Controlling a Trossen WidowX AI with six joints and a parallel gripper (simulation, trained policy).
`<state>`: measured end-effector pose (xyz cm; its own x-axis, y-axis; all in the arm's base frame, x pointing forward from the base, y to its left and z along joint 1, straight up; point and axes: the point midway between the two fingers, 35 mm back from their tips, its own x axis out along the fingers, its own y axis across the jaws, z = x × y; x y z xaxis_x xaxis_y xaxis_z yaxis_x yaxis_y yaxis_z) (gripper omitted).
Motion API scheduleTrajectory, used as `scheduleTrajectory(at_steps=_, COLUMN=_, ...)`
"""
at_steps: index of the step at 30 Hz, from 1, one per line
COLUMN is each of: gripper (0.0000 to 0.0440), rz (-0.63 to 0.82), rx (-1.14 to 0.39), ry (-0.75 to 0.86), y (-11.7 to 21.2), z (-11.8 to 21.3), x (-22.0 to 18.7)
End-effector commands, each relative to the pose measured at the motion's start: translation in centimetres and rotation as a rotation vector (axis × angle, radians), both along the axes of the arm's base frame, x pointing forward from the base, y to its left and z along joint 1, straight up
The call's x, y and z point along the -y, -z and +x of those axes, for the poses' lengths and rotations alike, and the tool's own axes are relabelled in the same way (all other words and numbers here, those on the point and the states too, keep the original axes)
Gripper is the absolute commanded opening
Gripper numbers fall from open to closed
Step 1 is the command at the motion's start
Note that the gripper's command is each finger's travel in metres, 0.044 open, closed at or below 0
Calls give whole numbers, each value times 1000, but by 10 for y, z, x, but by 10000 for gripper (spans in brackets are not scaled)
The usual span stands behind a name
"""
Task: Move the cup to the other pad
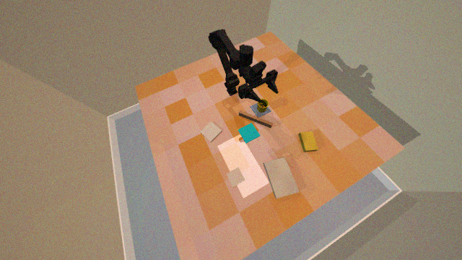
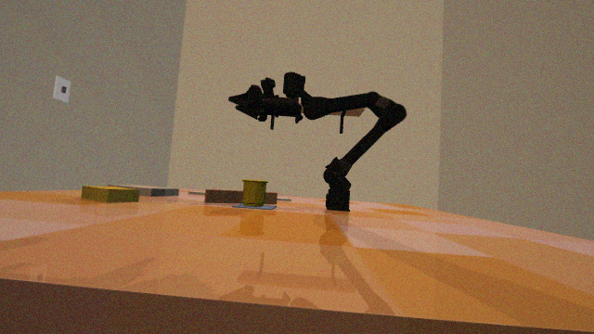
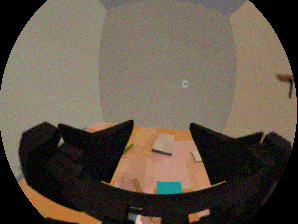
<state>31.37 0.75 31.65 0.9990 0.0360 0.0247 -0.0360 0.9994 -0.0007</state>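
Note:
A small yellow cup (image 1: pixel 262 105) (image 2: pixel 254 193) stands upright on a blue-grey pad (image 1: pixel 255 110) (image 2: pixel 271 207). Something small shows inside its mouth in the top view, but single marbles cannot be made out. A teal pad (image 1: pixel 249 133) (image 3: pixel 169 188) lies bare on the table, on the far side of a dark bar from the cup. My gripper (image 1: pixel 269 97) (image 2: pixel 233 103) (image 3: pixel 162 124) is open, with nothing between its fingers. It is held roughly level, high above the cup and the table. The cup is not clearly visible in the wrist view.
The low dark bar (image 1: pixel 255 120) (image 2: pixel 218 197) stands between the two pads. A yellow block (image 1: pixel 307 141) (image 2: pixel 109 194) and a large grey block (image 1: pixel 281 178) (image 3: pixel 164 142) lie farther out. Two thin pale squares, one (image 1: pixel 211 131) beside the teal pad and another (image 1: pixel 235 177) near the grey block, lie flat.

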Motion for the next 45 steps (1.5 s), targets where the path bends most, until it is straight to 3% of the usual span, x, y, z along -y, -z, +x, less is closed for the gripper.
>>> scheduleTrajectory(at_steps=1, gripper=374, rz=1, rx=-1, ry=-3, y=-1, z=-1, x=-1)
scheduleTrajectory(at_steps=13, gripper=67, rz=41, rx=-64, ry=-28, y=-1, z=-6, x=-7)
scheduleTrajectory(at_steps=18, gripper=66, rz=82, rx=-111, ry=-42, y=-1, z=-7, x=-11)
scheduleTrajectory(at_steps=26, gripper=149, rz=167, rx=-186, ry=-67, y=-4, z=-9, x=-20)
scheduleTrajectory(at_steps=45, gripper=137, rz=405, rx=-411, ry=-88, y=-5, z=-11, x=-45)
